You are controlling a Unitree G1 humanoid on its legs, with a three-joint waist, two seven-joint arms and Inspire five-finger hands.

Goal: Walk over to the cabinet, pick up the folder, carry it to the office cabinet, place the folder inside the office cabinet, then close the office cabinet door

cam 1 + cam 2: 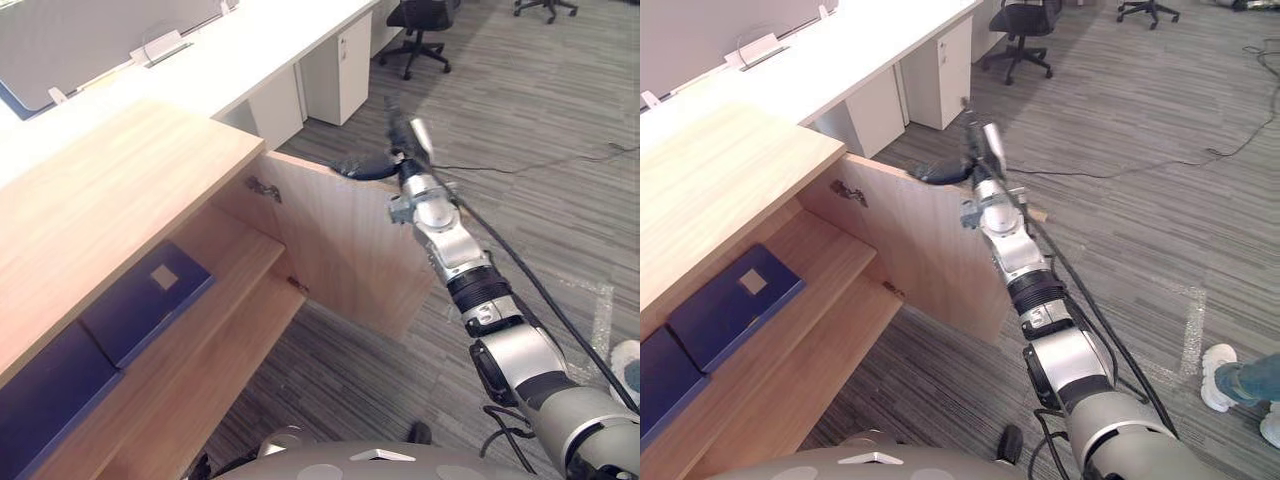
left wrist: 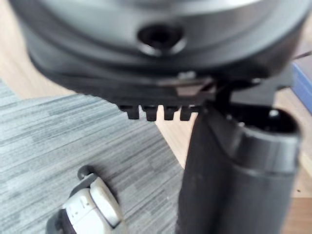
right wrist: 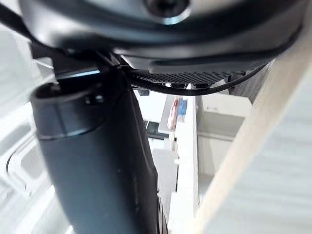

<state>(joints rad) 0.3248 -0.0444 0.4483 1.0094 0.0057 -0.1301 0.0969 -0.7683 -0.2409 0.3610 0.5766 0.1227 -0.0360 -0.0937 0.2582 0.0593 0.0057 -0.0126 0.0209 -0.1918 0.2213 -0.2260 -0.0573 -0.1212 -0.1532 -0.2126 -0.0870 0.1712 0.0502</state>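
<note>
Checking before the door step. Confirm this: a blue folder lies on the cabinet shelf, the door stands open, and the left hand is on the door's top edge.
Wrong hand. The right eye view shows the right hand on the top edge of the door. The rest holds: a blue folder lies on the cabinet shelf and the door stands open.

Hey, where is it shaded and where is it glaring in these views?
Left eye view: the top of the office cabinet is evenly lit, its shelf with the white-labelled blue folder lies in shade yet stays visible. Right wrist view: the right hand is a dark mass against very bright white desks. Left wrist view: the carpet is evenly lit, no glare.
</note>
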